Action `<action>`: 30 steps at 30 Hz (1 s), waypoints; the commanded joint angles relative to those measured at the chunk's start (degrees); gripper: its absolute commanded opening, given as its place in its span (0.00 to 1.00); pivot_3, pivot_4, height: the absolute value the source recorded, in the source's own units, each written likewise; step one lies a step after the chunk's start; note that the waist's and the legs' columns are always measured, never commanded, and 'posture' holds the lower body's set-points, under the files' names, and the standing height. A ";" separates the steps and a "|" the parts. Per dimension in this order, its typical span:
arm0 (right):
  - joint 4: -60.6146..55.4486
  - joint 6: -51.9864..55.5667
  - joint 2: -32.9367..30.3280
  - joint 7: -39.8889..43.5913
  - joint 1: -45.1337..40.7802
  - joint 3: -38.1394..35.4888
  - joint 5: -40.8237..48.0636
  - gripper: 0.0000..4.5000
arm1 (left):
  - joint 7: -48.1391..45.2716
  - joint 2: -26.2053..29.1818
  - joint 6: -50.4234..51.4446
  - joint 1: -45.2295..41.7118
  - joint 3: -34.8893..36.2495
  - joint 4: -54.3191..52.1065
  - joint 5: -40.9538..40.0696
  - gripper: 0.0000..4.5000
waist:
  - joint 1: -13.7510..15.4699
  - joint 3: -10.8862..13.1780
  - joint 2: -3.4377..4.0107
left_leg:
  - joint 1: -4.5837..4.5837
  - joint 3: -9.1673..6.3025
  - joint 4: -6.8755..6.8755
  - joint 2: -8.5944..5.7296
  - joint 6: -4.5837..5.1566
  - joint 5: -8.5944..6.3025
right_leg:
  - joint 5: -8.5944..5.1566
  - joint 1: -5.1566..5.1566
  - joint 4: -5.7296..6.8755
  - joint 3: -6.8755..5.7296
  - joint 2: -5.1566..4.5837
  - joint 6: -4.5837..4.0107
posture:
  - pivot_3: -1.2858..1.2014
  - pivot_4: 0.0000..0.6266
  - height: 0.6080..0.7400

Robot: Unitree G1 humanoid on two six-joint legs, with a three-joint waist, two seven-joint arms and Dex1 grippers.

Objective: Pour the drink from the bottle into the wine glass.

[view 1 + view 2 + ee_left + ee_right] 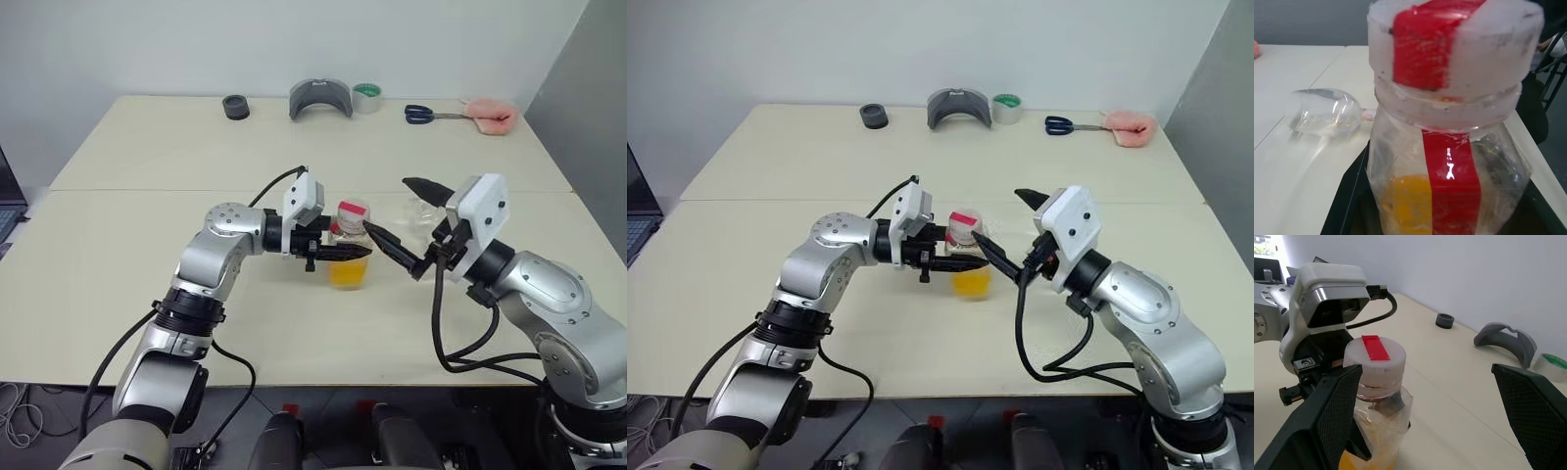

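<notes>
A small clear bottle [350, 243] stands upright in the middle of the table, with a whitish cap crossed by a red strip [1376, 348]. The orange drink [348, 273] fills its lower part. My left gripper [361, 252] reaches in from the left and is shut on the bottle's body just below the cap. My right gripper [385, 202] is open on the bottle's right, one finger close to the cap and the other raised behind. The wine glass [1322, 111] lies on its side on the table to the right of the bottle, seen faintly between the right fingers [423, 210].
Along the far table edge sit a black ring [235, 108], a grey curved holder [320, 98], a tape roll [366, 98], scissors [423, 114] and a pink cloth [490, 116]. A laptop edge [6, 201] shows at the far left. A seam [147, 190] joins two tabletops.
</notes>
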 commanded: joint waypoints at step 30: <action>-1.59 0.37 -7.72 7.81 2.59 -6.24 6.96 1.00 | -0.53 -0.27 -1.25 -0.11 0.65 -2.68 -1.11 0.40 | 0.03 0.00 0.00 | 0.00 0.01 0.01 -0.01 0.01 0.00 | 0.00 0.03 -0.01 0.00 0.00 0.00 | 0.52 0.24 1.00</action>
